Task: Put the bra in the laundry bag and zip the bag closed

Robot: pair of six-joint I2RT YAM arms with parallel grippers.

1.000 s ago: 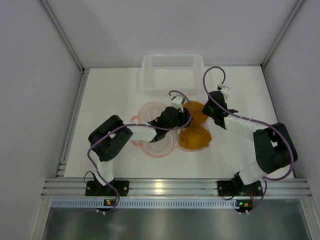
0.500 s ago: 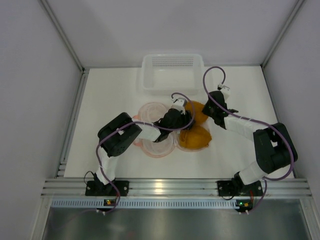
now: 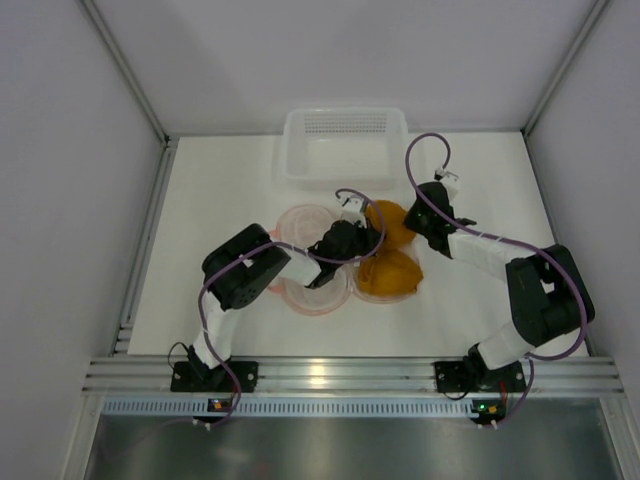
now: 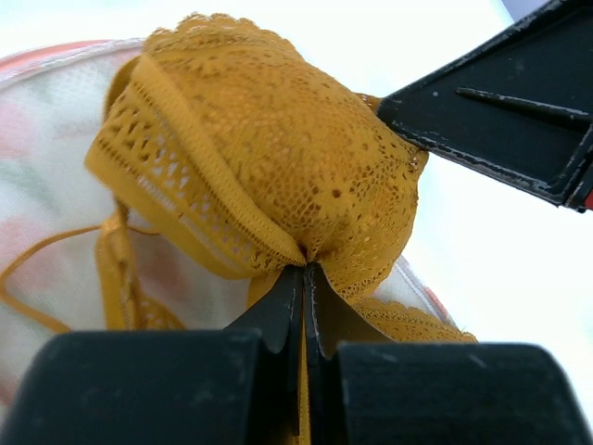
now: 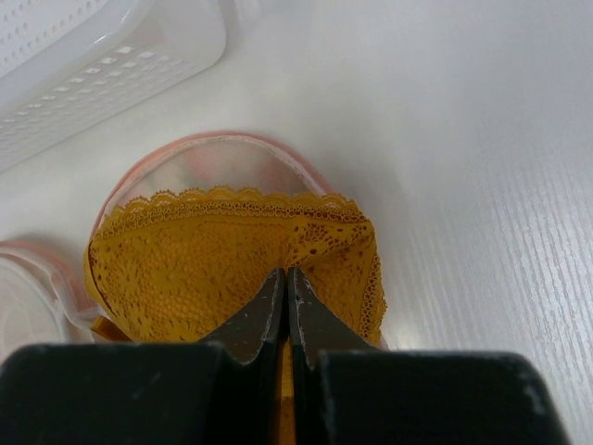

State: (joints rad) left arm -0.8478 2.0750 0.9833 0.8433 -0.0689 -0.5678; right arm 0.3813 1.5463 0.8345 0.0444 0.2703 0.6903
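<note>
**2 pincers pinching the bra into the open laundry bag**

The left pincer was clenched on a gathered fold of the bra. The right pincer was clenched on the opposite lace edge of the same cup. Held from 2 sides, the cup was probably being spread and seated so the bag's other half could fold over it. The bra lay inside the laundry bag, in its right half, with both cups within the coral rim and a thin strap trailing over the mesh. The bra looked soft, a mustard openwork lace with scalloped borders, domed and easily bunched. The bag's panels were sheer white mesh and its shells round. A white slotted basket stood beyond the bag on the smooth white bench.
</note>
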